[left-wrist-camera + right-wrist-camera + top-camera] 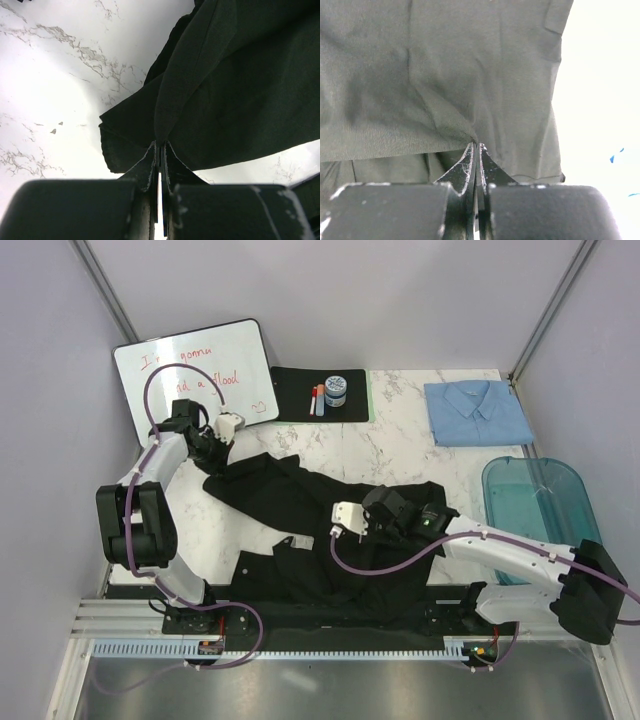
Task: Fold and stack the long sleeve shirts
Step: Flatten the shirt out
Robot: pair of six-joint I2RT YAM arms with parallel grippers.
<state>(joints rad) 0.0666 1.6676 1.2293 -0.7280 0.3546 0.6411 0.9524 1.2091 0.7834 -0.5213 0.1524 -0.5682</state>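
The left gripper (159, 146) pinches a fold of the black shirt (240, 85) at 10 o'clock; the right gripper (475, 146) pinches its body mid-table. The blue shirt (478, 412) lies folded at 2 o'clock. Folding seems underway; next, both should draw the cloth flat together.

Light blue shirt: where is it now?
Top view: the light blue shirt lies folded, far right, right of the black mat, beyond the teal bin.
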